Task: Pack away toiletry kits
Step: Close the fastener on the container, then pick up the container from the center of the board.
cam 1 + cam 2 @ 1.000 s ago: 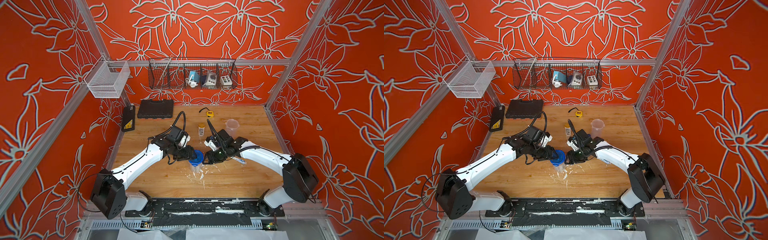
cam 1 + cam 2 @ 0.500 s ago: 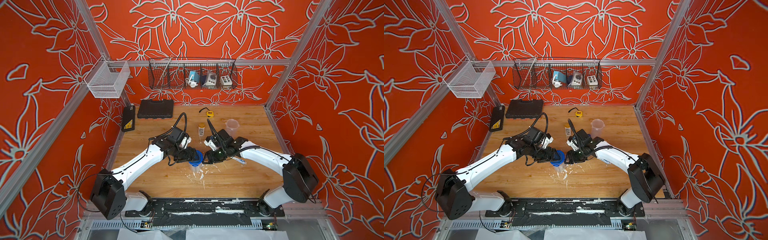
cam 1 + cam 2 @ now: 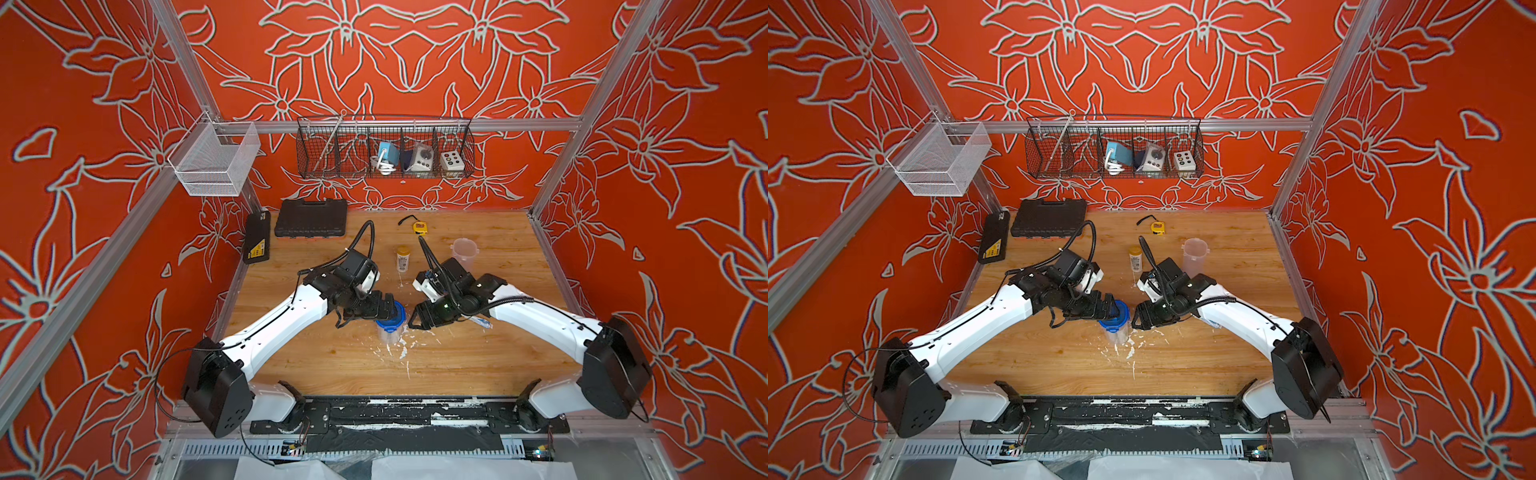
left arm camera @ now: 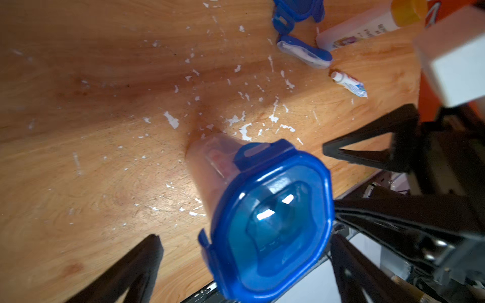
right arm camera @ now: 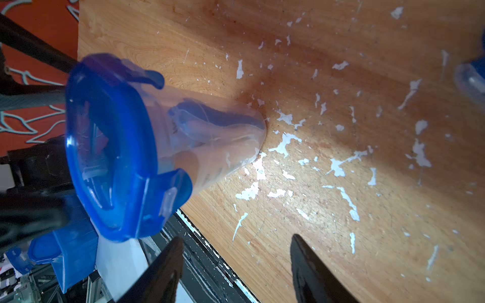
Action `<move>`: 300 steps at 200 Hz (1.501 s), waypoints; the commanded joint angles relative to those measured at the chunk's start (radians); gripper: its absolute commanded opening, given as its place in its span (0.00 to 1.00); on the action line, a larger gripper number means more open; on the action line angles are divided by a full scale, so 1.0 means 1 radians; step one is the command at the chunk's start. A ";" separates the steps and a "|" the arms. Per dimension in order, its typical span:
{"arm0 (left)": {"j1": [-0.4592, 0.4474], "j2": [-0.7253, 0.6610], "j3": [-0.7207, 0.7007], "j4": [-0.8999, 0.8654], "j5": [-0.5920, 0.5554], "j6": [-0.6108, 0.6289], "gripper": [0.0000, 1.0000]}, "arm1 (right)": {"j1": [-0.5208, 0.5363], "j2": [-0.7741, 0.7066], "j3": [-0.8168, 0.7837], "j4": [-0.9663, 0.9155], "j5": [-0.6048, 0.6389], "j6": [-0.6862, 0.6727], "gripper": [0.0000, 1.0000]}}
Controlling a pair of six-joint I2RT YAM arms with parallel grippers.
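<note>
A clear tub (image 3: 390, 328) (image 3: 1115, 328) with a blue clip lid (image 4: 270, 217) (image 5: 110, 147) stands upright mid-table, and a blue toothbrush (image 5: 210, 115) shows through its wall. My left gripper (image 3: 384, 307) (image 4: 244, 262) is open, its jaws wide on either side of the lid. My right gripper (image 3: 415, 322) (image 5: 236, 257) is open beside the tub with only bare table between its fingers. A yellow-capped bottle (image 3: 402, 258) (image 4: 367, 26) and a lidless clear tub (image 3: 464, 249) stand behind. A loose blue lid (image 4: 296, 10), a blue toothbrush (image 4: 304, 52) and a small tube (image 4: 349, 84) lie by the right arm.
Two black tool cases (image 3: 311, 218) (image 3: 257, 237) and a yellow tape measure (image 3: 419, 226) sit at the back of the table. A black wire basket (image 3: 384, 149) and a white mesh basket (image 3: 214, 160) hang on the frame. White flakes dot the wood around the tub.
My left jaws have opened wide around the tub's lid. The right jaws have widened a little. The tub has stayed where it was.
</note>
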 commanded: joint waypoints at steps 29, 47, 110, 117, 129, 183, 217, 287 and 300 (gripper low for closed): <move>-0.005 -0.040 0.107 -0.133 -0.171 0.010 0.98 | -0.005 -0.153 0.028 -0.159 0.131 -0.038 0.86; -0.026 -0.053 0.115 -0.116 -0.171 -0.056 0.98 | -0.009 -0.217 0.039 -0.210 0.186 -0.061 0.98; -0.187 0.047 0.156 -0.072 -0.312 -0.288 0.98 | -0.104 -0.329 -0.035 -0.208 0.183 -0.094 0.98; -0.201 0.062 0.165 -0.082 -0.334 -0.307 0.98 | -0.116 -0.339 -0.043 -0.209 0.175 -0.098 0.98; -0.222 0.078 0.176 -0.091 -0.362 -0.329 0.98 | -0.143 -0.354 -0.056 -0.209 0.161 -0.107 0.98; -0.271 0.184 0.221 -0.116 -0.408 -0.319 0.98 | -0.206 -0.377 -0.093 -0.194 0.104 -0.116 0.98; -0.271 0.212 0.223 -0.133 -0.457 -0.288 0.98 | -0.218 -0.412 -0.115 -0.183 0.110 -0.086 0.98; -0.271 0.265 0.227 -0.119 -0.490 -0.211 0.85 | -0.239 -0.448 -0.115 -0.206 0.154 -0.065 0.98; -0.266 0.253 0.212 -0.122 -0.496 -0.205 0.80 | -0.244 -0.448 -0.103 -0.216 0.167 -0.068 0.98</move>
